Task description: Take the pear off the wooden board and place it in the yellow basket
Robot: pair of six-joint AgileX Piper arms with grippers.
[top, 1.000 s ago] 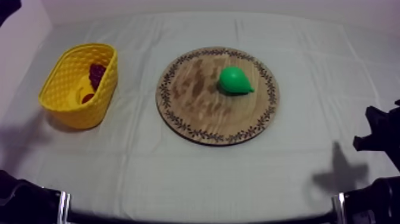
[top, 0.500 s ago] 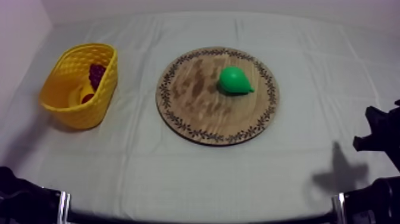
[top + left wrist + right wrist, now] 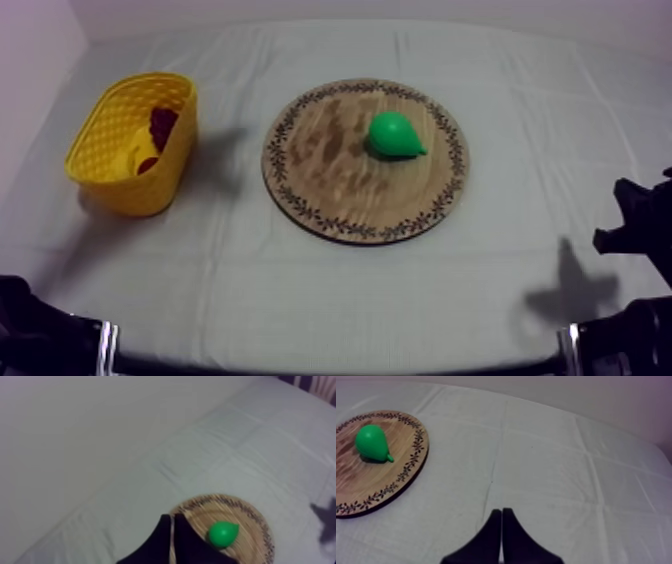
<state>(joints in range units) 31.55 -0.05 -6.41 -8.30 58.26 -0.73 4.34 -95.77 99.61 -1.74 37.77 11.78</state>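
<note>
Pear (image 3: 395,134) lies on its side on wooden board (image 3: 330,190), right of board's centre, stem end pointing right and near. Yellow basket (image 3: 150,190) stands at left of surface (image 3: 300,290), apart from board, with grapes (image 3: 162,122) and small red fruit (image 3: 147,165) inside. Left gripper (image 3: 171,518): 2 fingers pressed together, holding nothing, pointing toward board. Right gripper (image 3: 501,512): 2 fingers pressed together, empty, over bare surface right of board.

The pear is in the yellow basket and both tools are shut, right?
Not quite: the pear lies on the board, not in the basket, as the top view shows. The left tool and right tool are shut.
</note>
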